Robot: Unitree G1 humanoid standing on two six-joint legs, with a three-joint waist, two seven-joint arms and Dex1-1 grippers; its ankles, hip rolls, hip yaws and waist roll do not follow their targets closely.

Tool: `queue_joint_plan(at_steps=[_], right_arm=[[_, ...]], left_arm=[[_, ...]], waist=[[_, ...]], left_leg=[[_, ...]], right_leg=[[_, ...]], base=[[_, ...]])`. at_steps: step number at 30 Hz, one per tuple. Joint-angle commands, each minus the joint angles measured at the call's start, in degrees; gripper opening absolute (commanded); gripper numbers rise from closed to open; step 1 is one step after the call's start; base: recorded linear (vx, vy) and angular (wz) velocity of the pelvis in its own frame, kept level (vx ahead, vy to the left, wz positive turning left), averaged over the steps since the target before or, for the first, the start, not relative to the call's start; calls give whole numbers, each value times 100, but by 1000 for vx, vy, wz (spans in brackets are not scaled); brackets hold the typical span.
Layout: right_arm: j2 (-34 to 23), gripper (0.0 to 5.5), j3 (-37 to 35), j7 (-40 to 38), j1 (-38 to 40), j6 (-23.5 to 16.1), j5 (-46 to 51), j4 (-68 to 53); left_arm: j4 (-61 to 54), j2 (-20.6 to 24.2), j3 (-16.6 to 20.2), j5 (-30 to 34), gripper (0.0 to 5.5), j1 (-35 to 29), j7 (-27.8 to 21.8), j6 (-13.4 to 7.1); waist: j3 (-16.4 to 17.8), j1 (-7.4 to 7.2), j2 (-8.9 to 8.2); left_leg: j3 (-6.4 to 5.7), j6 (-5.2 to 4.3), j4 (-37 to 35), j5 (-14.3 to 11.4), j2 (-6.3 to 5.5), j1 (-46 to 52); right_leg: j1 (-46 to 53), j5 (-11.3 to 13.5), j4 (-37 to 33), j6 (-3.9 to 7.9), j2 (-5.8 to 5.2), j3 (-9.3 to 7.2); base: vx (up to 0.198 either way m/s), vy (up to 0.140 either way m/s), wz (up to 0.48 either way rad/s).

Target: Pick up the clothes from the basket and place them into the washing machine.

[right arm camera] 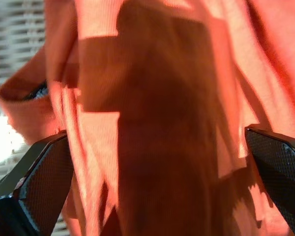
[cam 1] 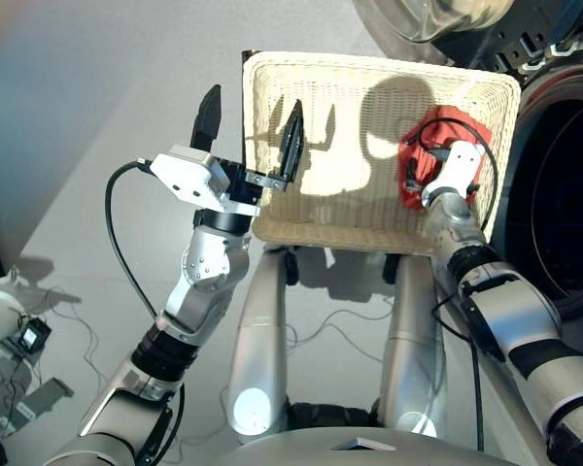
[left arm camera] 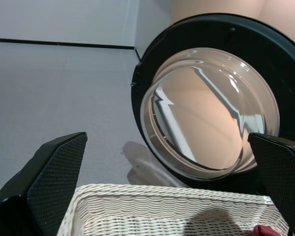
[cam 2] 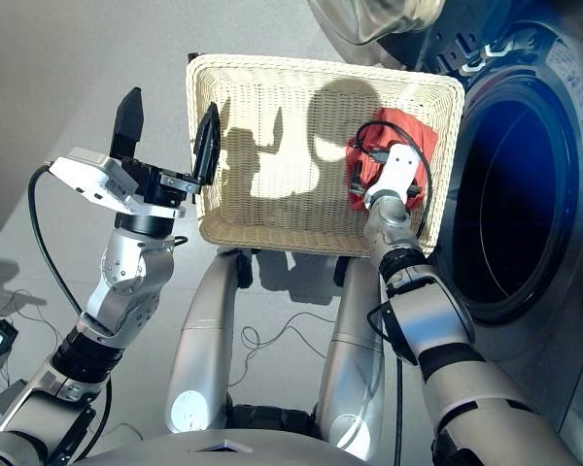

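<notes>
Red-orange garment [cam 1: 437,155] lies bunched in the basket's [cam 1: 369,97] corner nearest the washing machine [cam 1: 564,194]; it is the only clothing I can see in the head views. My right gripper [cam 1: 423,180] is down on top of it, though from up here the wrist housing covers the fingers. My left gripper [cam 1: 251,131] hovers at the opposite side of the basket, fingers spread wide, one outside the rim and one over the weave, holding nothing. The drum hole [cam 2: 505,194] gapes dark just beside the basket (the two nearly touch at that edge).

From the left wrist I look across the basket's pale rim [left arm camera: 172,196] at the porthole door [left arm camera: 211,108], swung open, its glass bowl ringed in black. Both black fingers [left arm camera: 49,182] stand far apart at the corners, and a sliver of red cloth [left arm camera: 265,230] peeks in low beside one of them.

From the right wrist the red-orange fabric [right arm camera: 162,113] fills almost everything, folded and shadowed, with a strip of cream weave [right arm camera: 14,49] at one side. The two fingers [right arm camera: 39,182] are splayed on either side of the cloth, not yet pinching it.
</notes>
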Motion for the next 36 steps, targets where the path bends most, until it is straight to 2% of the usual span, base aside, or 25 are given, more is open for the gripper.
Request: queue_joint_plan(at_steps=[1,6,13,17,21,26,29,32,36], right_arm=[[-216,0,-60,-42,-196,-152,189,-94],[-211,0,-49,-44,-107,-210,229,-184],[-243,0,-19,-28,303,-392,309,-823],[-369,0,-165,-17,875,-624,527,-1716],[-457,0,-290,-148,1507,-820,391,-2660],[-558,0,-622,-334,2141,-1036,95,-3446],[-577,0,-1017,-693,2433,-1245,-180,-3788],[-540,0,-1610,-1496,2668,-1517,-755,-3993],[-595,0,-2095,-2438,2769,-1522,-1603,-4003]], left_arm=[[-694,105,132,-53,550,-38,39,-251],[-699,138,181,-120,550,-32,13,-270],[-762,182,247,-122,550,23,8,-284],[-814,240,377,-37,550,210,23,-290],[-823,280,492,42,550,293,63,-298],[-852,301,607,109,550,374,90,-349],[-872,310,681,192,550,422,148,-376],[-929,358,750,329,550,492,260,-408],[-960,429,833,431,550,483,381,-466]], waist=[[-82,19,246],[-82,-22,182],[-82,-102,113],[-82,-188,28],[-82,-302,-80],[-82,-375,-152],[-82,-428,-189],[-82,-482,-190],[-82,-507,-183]], left_leg=[[6,8,890,-805,72,-131],[0,6,783,-770,83,-50],[-3,21,699,-743,32,38],[-1,28,639,-724,20,88],[0,38,627,-717,16,94],[-17,47,601,-717,14,143],[-29,57,596,-731,17,168],[-34,74,590,-754,17,198],[-51,80,569,-771,-2,238]], right_leg=[[168,92,-112,292,-150,-128],[218,122,-171,288,-153,-161],[318,162,-260,292,-155,-162],[365,185,-311,297,-153,-149],[386,200,-351,296,-147,-141],[429,204,-376,308,-140,-125],[458,195,-395,321,-146,-131],[483,163,-402,333,-146,-126],[526,144,-412,342,-138,-127]], base=[[0,0,0],[0,0,0],[0,0,0],[0,0,0],[0,0,0],[0,0,0],[0,0,0],[0,0,0],[0,0,0]])
